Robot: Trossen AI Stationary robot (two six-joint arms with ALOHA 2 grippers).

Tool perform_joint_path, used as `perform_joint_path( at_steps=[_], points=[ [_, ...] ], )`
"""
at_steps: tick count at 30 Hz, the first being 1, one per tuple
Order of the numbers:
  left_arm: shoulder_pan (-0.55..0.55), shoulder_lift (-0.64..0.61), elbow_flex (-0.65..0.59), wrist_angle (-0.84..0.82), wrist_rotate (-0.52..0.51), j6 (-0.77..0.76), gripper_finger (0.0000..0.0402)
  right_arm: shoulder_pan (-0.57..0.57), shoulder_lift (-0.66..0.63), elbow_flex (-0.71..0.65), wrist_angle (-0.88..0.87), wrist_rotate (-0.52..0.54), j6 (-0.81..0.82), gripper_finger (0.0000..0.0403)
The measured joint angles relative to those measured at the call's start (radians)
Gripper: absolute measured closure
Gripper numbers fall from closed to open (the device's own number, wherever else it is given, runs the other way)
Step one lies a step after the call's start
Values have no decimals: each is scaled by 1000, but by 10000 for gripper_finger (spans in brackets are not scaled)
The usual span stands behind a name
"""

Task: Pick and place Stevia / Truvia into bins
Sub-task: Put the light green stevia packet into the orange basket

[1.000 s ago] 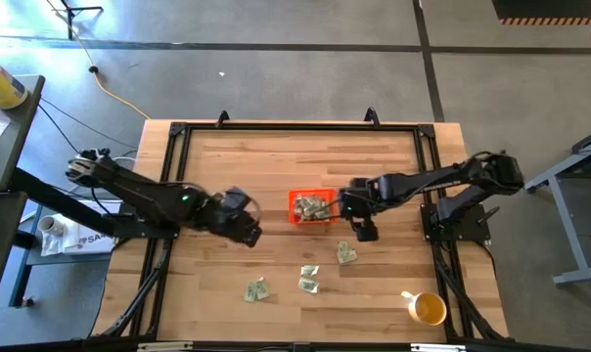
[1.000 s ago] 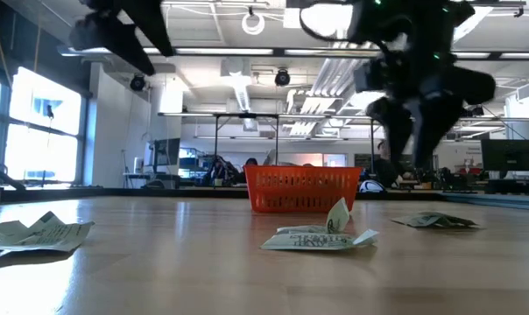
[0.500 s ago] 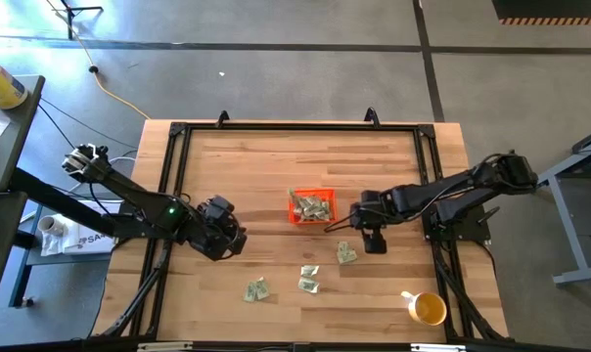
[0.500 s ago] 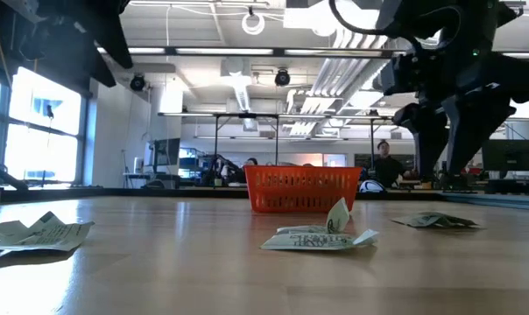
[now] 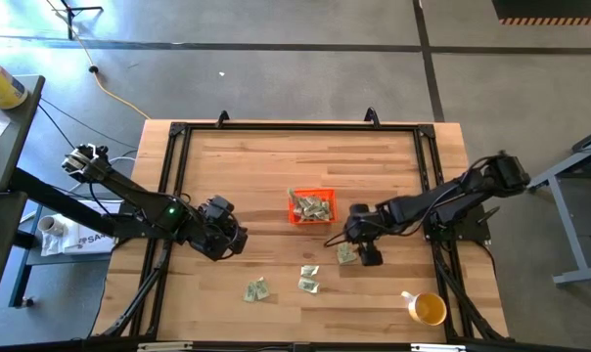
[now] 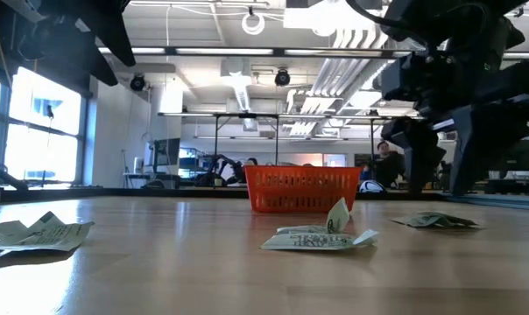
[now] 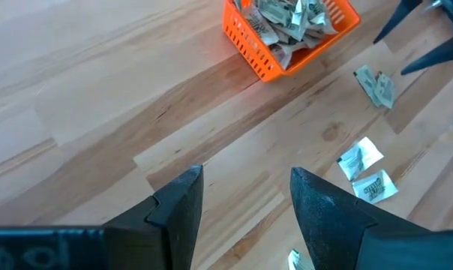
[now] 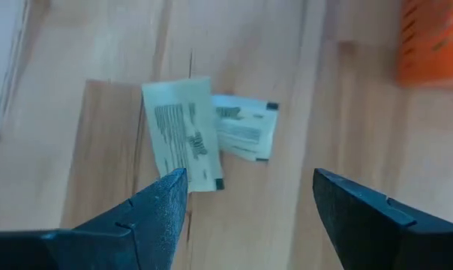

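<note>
The orange-red bin (image 5: 312, 206) stands mid-table with several pale green and white packets inside. Loose packets lie flat on the wood: a pair (image 5: 346, 254) near the bin, another pair (image 5: 308, 279) and a third group (image 5: 256, 289) closer to the near edge. My right gripper (image 5: 359, 242) hovers open over the first pair; in its wrist view the two packets (image 8: 204, 135) lie ahead of the gripper (image 8: 249, 195), untouched. My left gripper (image 5: 222, 235) waits open, left of the bin (image 7: 286, 30).
A round yellow cup (image 5: 428, 309) stands near the table's near right corner. A black frame (image 5: 295, 125) runs around the tabletop. Bare wood lies between the bin and the far edge. In the low view the bin (image 6: 304, 188) stands behind two packets (image 6: 321, 234).
My right gripper has moved from beside the bin toward the table's near edge and come down over the pair of packets, staying open. My left gripper drew back a little toward the table's left edge, then kept still. No loose packet has moved.
</note>
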Motion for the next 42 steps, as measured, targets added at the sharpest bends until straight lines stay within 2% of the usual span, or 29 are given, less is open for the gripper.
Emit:
perform_joint_path(
  at_steps=[6,16,27,32,42],
  points=[
    [0,0,0,-1,0,0,167,45,31,0,3,-22,47,126],
    [0,0,1,-31,0,1,167,153,47,0,37,113,145,126],
    [0,0,1,-55,32,4,167,175,128,1,89,139,325,129],
    [0,0,1,-59,36,8,167,175,129,1,92,162,367,168],
    [0,0,1,-58,38,27,167,172,129,1,94,131,393,292]
  ],
)
